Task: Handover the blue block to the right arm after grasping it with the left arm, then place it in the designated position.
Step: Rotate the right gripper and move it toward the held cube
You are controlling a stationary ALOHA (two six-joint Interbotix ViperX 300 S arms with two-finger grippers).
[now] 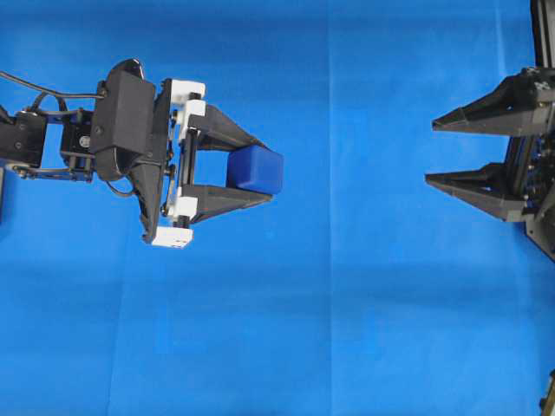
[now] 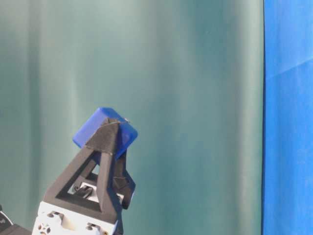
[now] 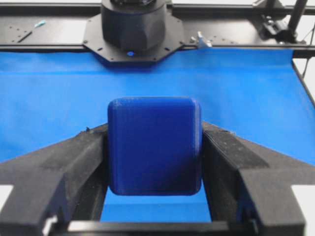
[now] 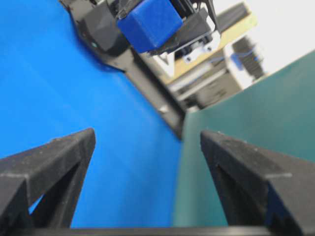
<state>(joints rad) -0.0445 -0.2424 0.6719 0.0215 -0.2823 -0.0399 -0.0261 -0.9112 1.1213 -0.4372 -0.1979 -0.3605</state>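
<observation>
- L gripper [image 1: 263,168] clamped on blue block [image 1: 257,168], held w/ tips pointing 3 o'clock above blue cloth [image 1: 347,303].
- R gripper [image 1: 431,153] jaws spread wide, empty, well apart at block's 3 o'clock, facing it.

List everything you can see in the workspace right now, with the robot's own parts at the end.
blue block: one, dark blue, clamped between the left hand's fingers, lifted clear of the cloth.
cloth: one, bright blue, covering the table.
backdrop: one, dark green, behind the table in the table-level view.
mounting frame: one, black, along the far edge of the cloth in the left wrist view.
left hand: one, black with white brackets, left of the overhead view, shut on the block.
right hand: one, black, at the right edge, open and empty, fingers pointing toward the block.
</observation>
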